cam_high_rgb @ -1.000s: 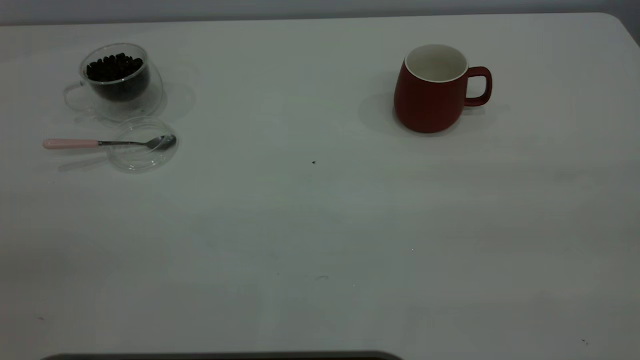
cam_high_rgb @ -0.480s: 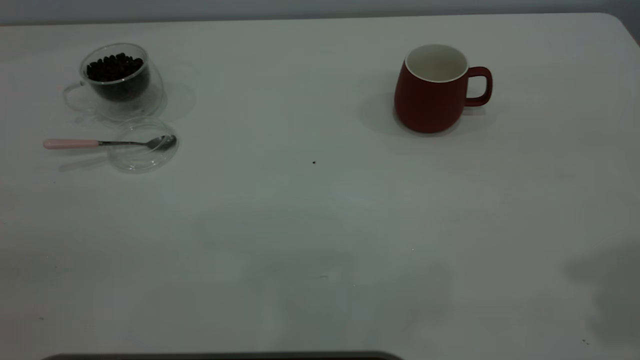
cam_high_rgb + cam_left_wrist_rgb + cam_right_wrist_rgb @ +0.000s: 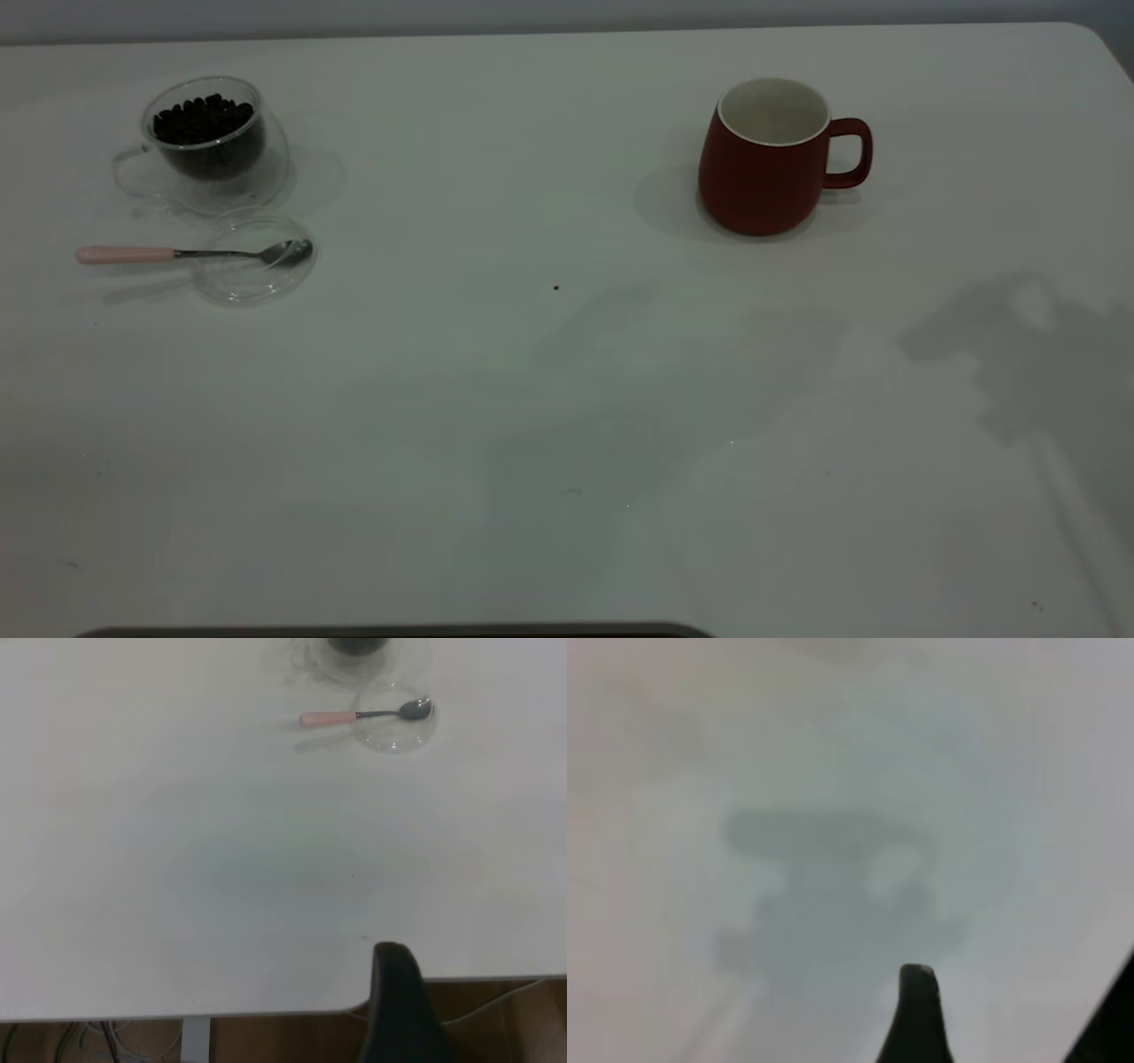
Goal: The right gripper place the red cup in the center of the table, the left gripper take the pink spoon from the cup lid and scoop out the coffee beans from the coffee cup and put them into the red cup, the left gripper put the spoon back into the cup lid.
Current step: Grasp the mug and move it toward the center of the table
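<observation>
We see the table (image 3: 549,399) filling the exterior view, white, with a few tiny dark specks and a broad grey shadow on its right side. The red cup (image 3: 764,168) stands upright at the far right, well off centre, handle pointing right, white inside showing. Far left we have the coffee cup (image 3: 213,142), clear glass, upright, with the coffee beans (image 3: 204,120) heaped dark inside it. Just in front of it, nearly touching, lies the cup lid (image 3: 254,257), flat on the table. The pink spoon (image 3: 190,254) lies across the lid: metal bowl resting inside the lid, pink handle sticking out past its left edge, over the table.

Neither arm shows in the exterior view. In the left wrist view we get one dark tip of the left gripper (image 3: 403,1005) over the near table edge, well apart from the spoon (image 3: 363,715) and lid (image 3: 394,726); jaw state we cannot tell. In the right wrist view one dark tip of the right gripper (image 3: 917,1014) hangs above bare table over its own shadow, holding nothing that we can see; jaws likewise unclear.
</observation>
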Robot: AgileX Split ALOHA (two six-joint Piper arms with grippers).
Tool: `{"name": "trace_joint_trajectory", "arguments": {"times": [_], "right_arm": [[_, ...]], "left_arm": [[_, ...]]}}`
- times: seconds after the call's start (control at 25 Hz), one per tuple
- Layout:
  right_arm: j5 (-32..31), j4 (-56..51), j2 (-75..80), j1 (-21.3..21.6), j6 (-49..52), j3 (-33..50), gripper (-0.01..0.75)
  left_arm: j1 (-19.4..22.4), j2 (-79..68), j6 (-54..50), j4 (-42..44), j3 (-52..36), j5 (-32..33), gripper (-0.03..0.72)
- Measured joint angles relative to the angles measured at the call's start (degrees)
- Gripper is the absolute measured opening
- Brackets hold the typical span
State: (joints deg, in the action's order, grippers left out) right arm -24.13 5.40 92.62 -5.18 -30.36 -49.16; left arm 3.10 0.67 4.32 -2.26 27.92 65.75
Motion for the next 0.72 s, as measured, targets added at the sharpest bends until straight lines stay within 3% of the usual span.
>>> {"name": "trace_joint_trajectory", "arguments": {"times": [0.4,0.72], "right_arm": [[2.5,0.1,24.1,-1.5,-12.4,-16.3,0.636],[3.9,0.1,34.4,-5.0,-22.3,-25.8,0.615]], "left_arm": [[0.0,0.0,0.0,0.0,0.0,0.0,0.516],[0.0,0.0,0.0,0.0,0.0,0.0,0.516]]}}
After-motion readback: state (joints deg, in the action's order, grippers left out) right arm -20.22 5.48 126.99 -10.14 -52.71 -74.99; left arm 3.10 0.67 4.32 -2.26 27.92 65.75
